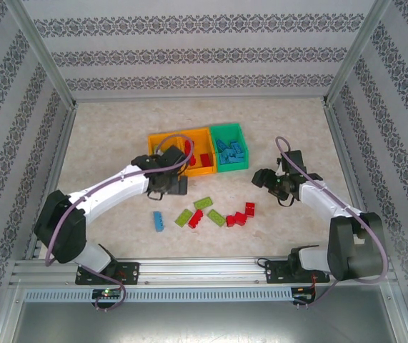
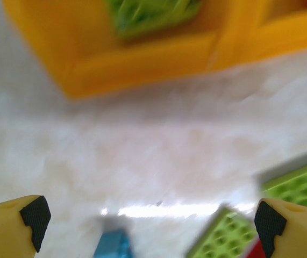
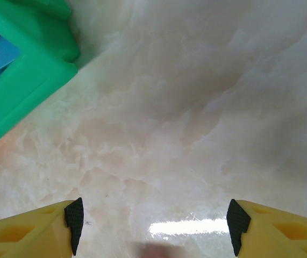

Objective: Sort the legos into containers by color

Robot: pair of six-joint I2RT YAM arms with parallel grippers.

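Plastic, hard and studded, the small red, blue and lime-green legos (image 1: 216, 217) lie loose on the pale marbled surface (image 1: 111, 143). They sit just on the near side of the left gripper (image 1: 177, 186) and to the near left of the right gripper (image 1: 264, 177). Others already lie in the joined orange and green plastic containers (image 1: 178, 133).

From the left wrist, the left gripper (image 2: 153, 220) is spread wide and empty. An orange bin (image 2: 142, 59) lies ahead, and a lime-green lego (image 2: 226, 236) sits beside its right finger.

From the right wrist, the right gripper (image 3: 153, 226) is spread and empty, with the green bin (image 3: 35, 75) ahead-left.

Each lego looks light, stiff and slick-sided, so pinch across the flat long sides, not the studs.
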